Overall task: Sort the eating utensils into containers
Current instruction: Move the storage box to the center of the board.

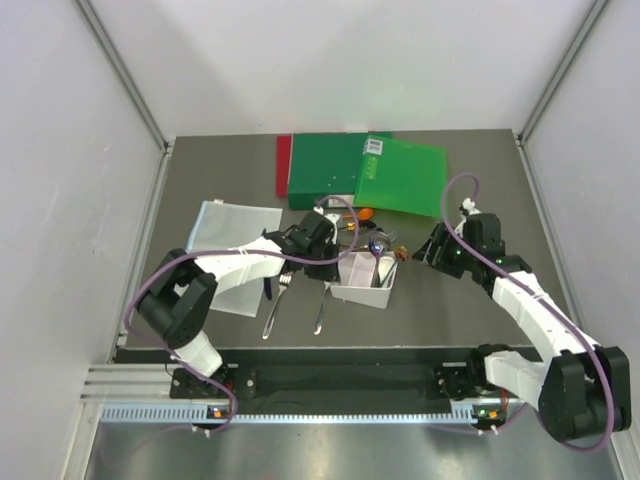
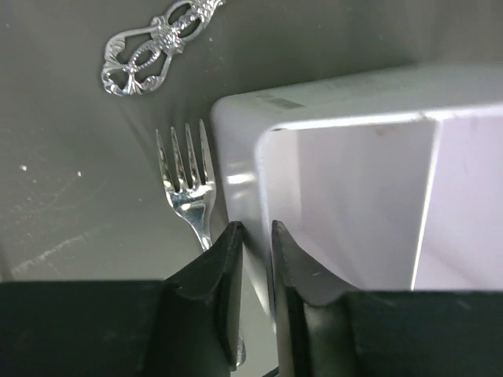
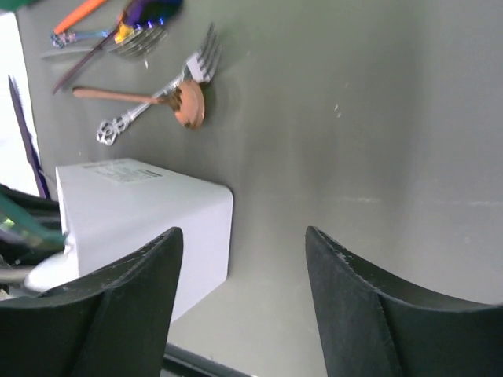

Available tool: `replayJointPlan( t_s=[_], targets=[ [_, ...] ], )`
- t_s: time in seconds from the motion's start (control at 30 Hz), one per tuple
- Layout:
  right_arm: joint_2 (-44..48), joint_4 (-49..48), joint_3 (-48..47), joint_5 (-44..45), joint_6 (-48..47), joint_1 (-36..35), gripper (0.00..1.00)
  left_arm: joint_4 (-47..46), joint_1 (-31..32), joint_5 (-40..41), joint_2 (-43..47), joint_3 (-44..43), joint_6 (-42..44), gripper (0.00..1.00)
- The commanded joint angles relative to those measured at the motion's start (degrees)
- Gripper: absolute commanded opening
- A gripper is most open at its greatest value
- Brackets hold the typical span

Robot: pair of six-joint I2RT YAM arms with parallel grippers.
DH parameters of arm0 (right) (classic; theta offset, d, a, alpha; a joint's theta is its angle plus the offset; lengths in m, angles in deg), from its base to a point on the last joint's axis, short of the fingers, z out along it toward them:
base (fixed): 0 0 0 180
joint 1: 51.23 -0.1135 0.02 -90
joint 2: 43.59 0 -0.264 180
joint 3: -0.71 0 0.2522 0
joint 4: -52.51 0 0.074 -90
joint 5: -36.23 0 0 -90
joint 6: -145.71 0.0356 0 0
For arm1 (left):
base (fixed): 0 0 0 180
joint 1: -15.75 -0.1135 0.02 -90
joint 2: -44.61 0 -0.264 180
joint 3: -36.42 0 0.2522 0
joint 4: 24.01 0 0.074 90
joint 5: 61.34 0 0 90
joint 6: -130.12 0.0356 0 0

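On the dark bench (image 1: 220,170), the white bin (image 1: 360,297) sits near the middle. Left claw (image 2: 255,232) pinches the bin's side wall. Right claw (image 3: 244,236) is spread wide beside the bin, holding nothing. One silver fork (image 2: 189,184) lies just outside the bin.

The left arm (image 1: 240,262) and the right arm (image 1: 530,305) share one build: glossy white shells along the links, bulky black housings at the joints, and a black base (image 1: 195,383) carrying small coloured indicator lights. A thin purple cable (image 1: 446,198) runs along each arm in loose loops, standing well clear of the shell in places. The jaws are matte black, thick at the root and tapering to curved tips, with lightly scuffed edges.
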Motion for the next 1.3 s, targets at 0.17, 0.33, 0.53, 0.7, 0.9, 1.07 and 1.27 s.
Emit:
replayJointPlan(
  t_s=[0.17, 0.33, 0.53, 0.7, 0.9, 1.07, 1.27],
  targets=[
    [-1.47, -6.25, 1.10, -2.70, 3.65, -1.02, 0.58, -2.52, 3.09, -0.54, -6.59, -9.16, 1.13, 0.00],
    [-2.00, -6.78, 0.83, -2.70, 3.74, -1.55, 0.58, -1.46, 4.76, -0.11, -10.46, -13.90, 0.86, 0.00],
    [-2.35, -7.13, 1.09, -2.87, 3.38, -1.64, 0.59, 1.35, 5.20, 1.65, -10.38, -16.10, 1.30, 0.03],
    [-1.56, -8.89, 2.23, -2.79, 5.31, -2.08, 0.59, 3.81, 5.20, 7.18, -9.32, -17.51, 1.74, 0.14],
    [-1.12, -6.18, -0.04, -0.51, 3.48, -2.17, 0.59, 5.83, 5.11, 12.73, -10.90, -20.59, 0.16, 0.06],
    [0.11, -3.45, -2.33, 2.39, 1.80, -2.08, 0.61, 7.06, 5.11, 16.94, -13.54, -24.10, -2.65, 0.00],
    [1.43, -2.04, -3.03, 4.50, 1.01, -2.08, 0.61, 8.64, 5.20, 19.84, -17.40, -29.81, -5.46, 0.00]
  ],
)
